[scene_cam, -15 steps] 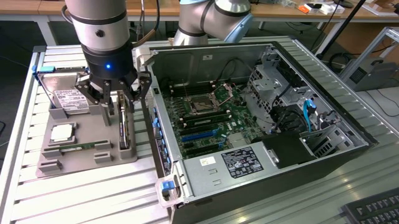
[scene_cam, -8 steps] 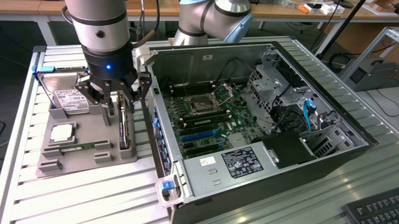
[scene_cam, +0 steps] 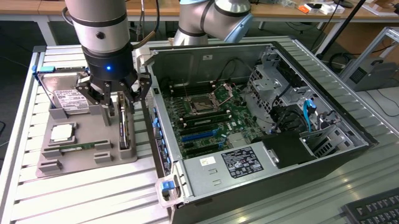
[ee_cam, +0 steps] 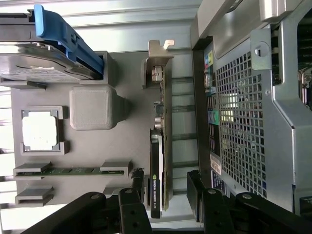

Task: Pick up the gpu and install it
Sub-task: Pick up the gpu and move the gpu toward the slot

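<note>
spread hand (scene_cam: pixel 124 109) hides part of gpu (scene_cam: pixel 125 135)

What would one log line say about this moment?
end effector: open, over gpu | gpu: on edge in gray holder, not gripped | computer case: side open

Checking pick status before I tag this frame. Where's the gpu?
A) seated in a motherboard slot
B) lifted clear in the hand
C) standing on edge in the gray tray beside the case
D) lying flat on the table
C: the gpu stands on edge in the gray tray next to the case, with the open hand straddling it, not closed on it.
</note>
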